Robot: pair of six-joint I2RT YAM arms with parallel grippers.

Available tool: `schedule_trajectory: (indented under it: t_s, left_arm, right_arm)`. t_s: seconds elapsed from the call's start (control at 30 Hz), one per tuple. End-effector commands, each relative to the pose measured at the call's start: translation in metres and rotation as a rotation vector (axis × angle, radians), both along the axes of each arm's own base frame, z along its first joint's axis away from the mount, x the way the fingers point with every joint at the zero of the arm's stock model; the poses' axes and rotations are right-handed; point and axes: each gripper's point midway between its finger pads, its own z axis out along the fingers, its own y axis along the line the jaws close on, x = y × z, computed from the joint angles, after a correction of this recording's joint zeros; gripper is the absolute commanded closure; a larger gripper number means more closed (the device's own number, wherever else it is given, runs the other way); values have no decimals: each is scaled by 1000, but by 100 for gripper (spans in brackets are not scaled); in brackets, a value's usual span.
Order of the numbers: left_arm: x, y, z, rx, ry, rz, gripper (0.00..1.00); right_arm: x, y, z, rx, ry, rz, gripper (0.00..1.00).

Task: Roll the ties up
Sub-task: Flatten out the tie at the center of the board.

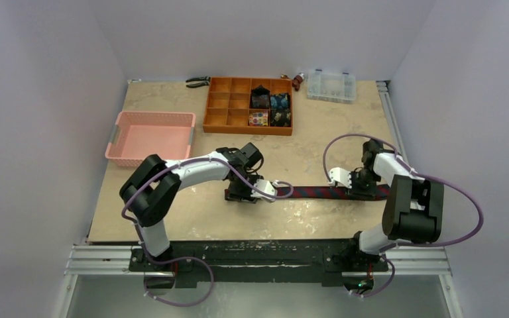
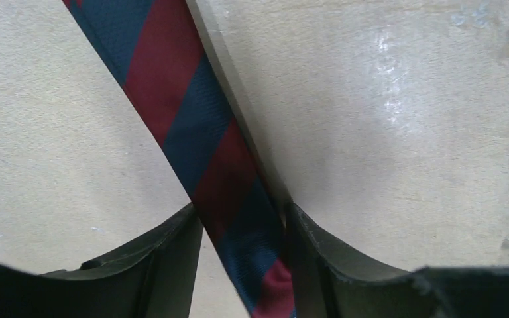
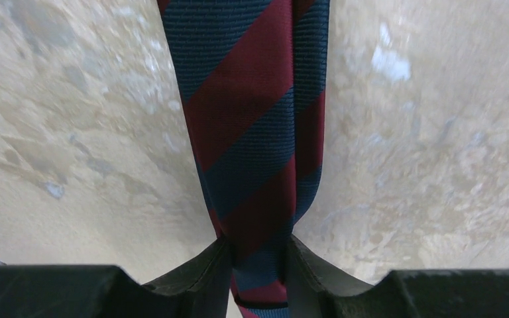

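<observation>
Navy-and-red striped tie (image 1: 325, 192) is lying flat on the beige worktop (image 1: 172, 215), running 9-to-3 o'clock btwn the two grippers, approx. mid-worktop.

R gripper (image 1: 361, 190) is clamping the tie's 3 o'clock end. In the R wrist view its fingers (image 3: 199, 275) are squeezing the fabric into a narrow fold.

L gripper (image 1: 242, 193) is sitting at the 9 o'clock end. In the L wrist view the tie is passing slantwise btwn its fingers (image 2: 159, 258), touching one, w/ a sliver of worktop showing beside the other. Can't tell if it's pinching or just straddling.

Around:
- An orange compartment tray (image 1: 219, 106) is standing at 12 o'clock of the tie, well apart. Rolled ties (image 1: 270, 109) (black, blue, multicolour) are sitting in the compartments on its 3 o'clock side.
- A pink basket (image 1: 152, 116) is sitting at 10 o'clock of the L gripper.
- Pliers (image 1: 198, 82) are lying at the far edge, near the tray's 10 o'clock corner.
- A clear lidded box (image 1: 331, 85) is sitting at 2 o'clock of the tray.
- A small red item (image 1: 297, 81) is lying btwn tray and box; too small to identify.
- A purple cable (image 1: 282, 193) from the L arm is looping over the tie just beside the L gripper.
</observation>
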Motion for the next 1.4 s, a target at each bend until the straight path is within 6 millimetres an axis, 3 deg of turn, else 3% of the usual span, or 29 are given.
schedule_trajectory:
  t_s: [0.0, 0.13, 0.27, 0.6, 0.73, 0.77, 0.83, 0.93, 1.1, 1.23, 1.37]
  left_arm:
    - [16, 1, -2, 51, -42, 5, 59]
    - [14, -14, 7, 15, -13, 5, 74]
    - [17, -20, 7, 39, 1, 16, 81]
    - [14, -25, 8, 85, 73, 49, 87]
    - [0, -25, 12, 97, 161, 71, 88]
    - [-3, -24, 11, 104, 176, 84, 86]
    - [-2, -24, 7, 116, 180, 120, 70]
    - [6, -28, 12, 89, 151, 172, 54]
    - [28, -39, 59, -145, 105, 298, 37]
    - [34, -33, 101, -369, 136, 394, 15]
    - [37, -23, 116, -474, 64, 438, 11]
  right_arm:
    - [-13, -21, -11, -31, 51, -17, 67]
    - [-9, -37, -13, -46, 53, -36, 68]
    - [-5, -47, -11, -65, 49, -26, 69]
    - [-2, -64, -15, -80, 62, -8, 74]
    - [-3, -69, -14, -83, 67, 6, 74]
    - [-2, -71, -14, -85, 66, 6, 72]
    - [0, -73, -13, -84, 69, 0, 64]
    - [6, -73, -7, -78, 58, -11, 50]
    - [19, -75, 19, -69, -1, -74, 34]
    - [8, -53, 53, 21, -19, -57, 5]
    - [4, -9, 64, 106, -72, -43, 2]
